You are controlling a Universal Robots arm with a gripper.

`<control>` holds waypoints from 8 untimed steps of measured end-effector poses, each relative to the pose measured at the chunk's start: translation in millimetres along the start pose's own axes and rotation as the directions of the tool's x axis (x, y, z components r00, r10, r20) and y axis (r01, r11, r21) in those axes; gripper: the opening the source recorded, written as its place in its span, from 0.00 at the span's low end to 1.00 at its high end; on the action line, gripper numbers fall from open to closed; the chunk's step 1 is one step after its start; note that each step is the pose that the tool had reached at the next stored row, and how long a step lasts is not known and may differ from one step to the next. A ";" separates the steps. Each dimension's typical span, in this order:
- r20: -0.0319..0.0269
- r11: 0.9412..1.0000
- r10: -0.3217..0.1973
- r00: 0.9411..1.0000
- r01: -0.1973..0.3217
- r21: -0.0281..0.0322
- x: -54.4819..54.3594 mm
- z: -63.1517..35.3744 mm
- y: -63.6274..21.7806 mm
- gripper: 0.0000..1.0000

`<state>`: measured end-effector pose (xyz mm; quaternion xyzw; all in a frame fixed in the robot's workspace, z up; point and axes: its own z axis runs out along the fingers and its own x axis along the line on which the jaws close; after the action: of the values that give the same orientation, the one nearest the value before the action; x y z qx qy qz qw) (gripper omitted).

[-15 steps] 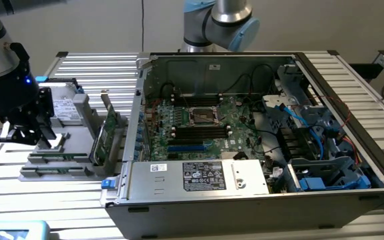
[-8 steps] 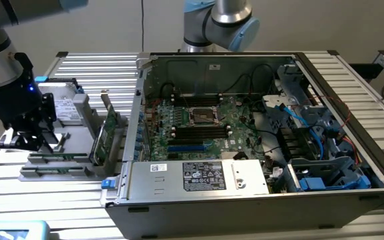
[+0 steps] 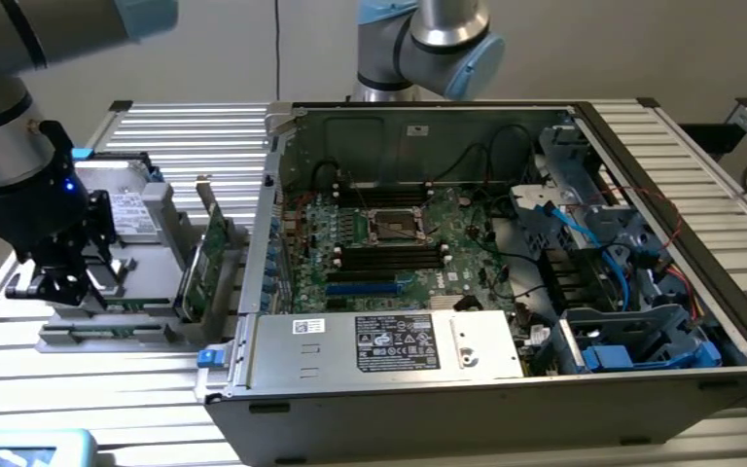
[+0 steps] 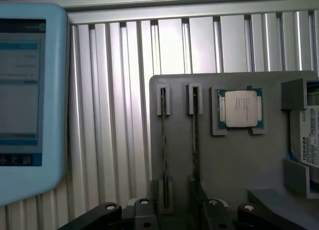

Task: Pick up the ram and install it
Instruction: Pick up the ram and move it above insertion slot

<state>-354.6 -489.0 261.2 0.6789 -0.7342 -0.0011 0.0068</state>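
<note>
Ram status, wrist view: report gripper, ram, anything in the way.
Gripper open, low over the gray holder. Ram on edge in its slot, not held. Second stick close beside it.

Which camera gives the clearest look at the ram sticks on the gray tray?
The wrist view: both ram sticks stand on edge in their slots on the gray tray, seen from above. In the exterior view the gripper hangs low over that tray and their slots show in front of it.

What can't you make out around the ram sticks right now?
Ram sticks: wrist view, edge-on, so chips and label are hidden.
Toshiba hard drive: wrist view, cut off by the frame edge.
Tray: exterior view, partly hidden behind the gripper.
</note>
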 end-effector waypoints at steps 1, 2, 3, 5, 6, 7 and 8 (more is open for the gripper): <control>-0.004 1.000 0.000 1.000 0.000 0.000 0.1 0.7 0.3 0.38; -0.009 1.000 0.000 1.000 0.000 0.001 0.2 1.2 0.6 0.38; -0.014 1.000 0.000 1.000 0.000 0.001 0.2 1.9 1.0 0.38; -0.022 1.000 0.000 1.000 0.000 0.002 0.2 4.2 1.7 0.38; -0.022 1.000 0.000 1.000 0.000 0.002 0.2 5.9 1.7 0.38; -0.022 1.000 0.000 1.000 0.000 0.002 0.2 7.7 1.7 0.38; -0.022 1.000 0.000 1.000 0.000 0.002 0.2 9.6 1.7 0.38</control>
<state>-356.4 -489.2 251.6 0.6789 -0.7341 0.0069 0.0141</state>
